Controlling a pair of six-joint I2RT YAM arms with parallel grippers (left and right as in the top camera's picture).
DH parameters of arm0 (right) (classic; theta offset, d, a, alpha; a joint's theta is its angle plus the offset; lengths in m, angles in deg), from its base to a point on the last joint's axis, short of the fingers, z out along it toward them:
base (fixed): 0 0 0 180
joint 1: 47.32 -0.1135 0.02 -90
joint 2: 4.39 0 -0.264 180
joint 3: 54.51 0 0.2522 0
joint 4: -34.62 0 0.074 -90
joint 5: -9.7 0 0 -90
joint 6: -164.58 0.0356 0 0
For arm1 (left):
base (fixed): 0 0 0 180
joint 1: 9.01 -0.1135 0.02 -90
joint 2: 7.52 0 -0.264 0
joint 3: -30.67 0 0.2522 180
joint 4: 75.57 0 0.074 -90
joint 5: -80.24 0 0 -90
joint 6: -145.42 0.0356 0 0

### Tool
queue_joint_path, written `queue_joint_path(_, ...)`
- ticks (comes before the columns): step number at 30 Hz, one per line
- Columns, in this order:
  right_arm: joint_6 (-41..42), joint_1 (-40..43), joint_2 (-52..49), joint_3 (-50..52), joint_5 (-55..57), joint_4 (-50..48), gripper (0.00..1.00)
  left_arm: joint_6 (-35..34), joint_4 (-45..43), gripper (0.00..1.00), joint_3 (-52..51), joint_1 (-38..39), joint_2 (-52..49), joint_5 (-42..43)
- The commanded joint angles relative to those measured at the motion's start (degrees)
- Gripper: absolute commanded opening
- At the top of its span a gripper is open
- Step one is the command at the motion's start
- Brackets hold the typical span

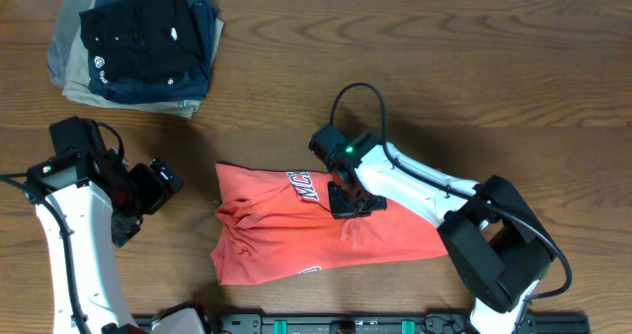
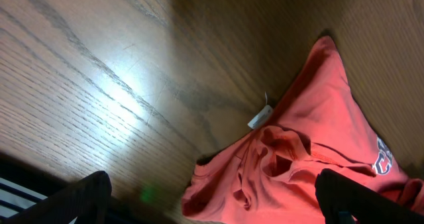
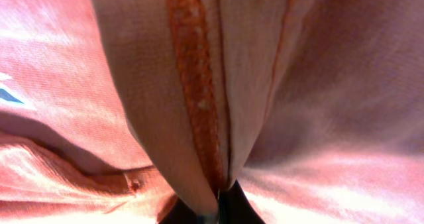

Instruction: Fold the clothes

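On T-shirt, lettering reads "MC"; right pincer clamps cloth.

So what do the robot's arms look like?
Both are white tubes with chunky black joints. The left arm ends in a black left tool. The right arm ends in a black right tool. It also has a tiny green light near its wrist and a thin black cable looping above.
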Motion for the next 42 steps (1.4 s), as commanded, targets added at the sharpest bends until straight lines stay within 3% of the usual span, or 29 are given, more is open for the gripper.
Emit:
queue_joint_path(1, -0.07, 0.57, -0.94, -2.82, -0.04, 3.74, 0.01, 0.76, 0.15, 0.99, -0.57, 0.17, 0.2, 0.37)
queue_joint_path(11, -3.74, 0.59, -0.94, -6.14, -1.33, 14.29, 0.01, 0.79, 0.15, 0.99, -0.57, 0.17, 0.2, 0.37)
queue_joint_path(18, -6.82, 0.44, -0.94, -6.14, -6.51, 15.12, 0.01, 0.76, 0.13, 0.99, -0.57, 0.17, 0.2, 0.37)
queue_joint_path(38, -9.11, -0.22, -0.94, -6.14, -8.26, 14.12, 0.01, 0.76, 0.13, 0.99, -0.57, 0.17, 0.2, 0.37)
queue_joint_path(42, -9.11, -1.86, -0.96, -6.1, -8.28, 13.33, 0.15, 0.76, 0.11, 0.99, -0.57, 0.17, 0.2, 0.37)
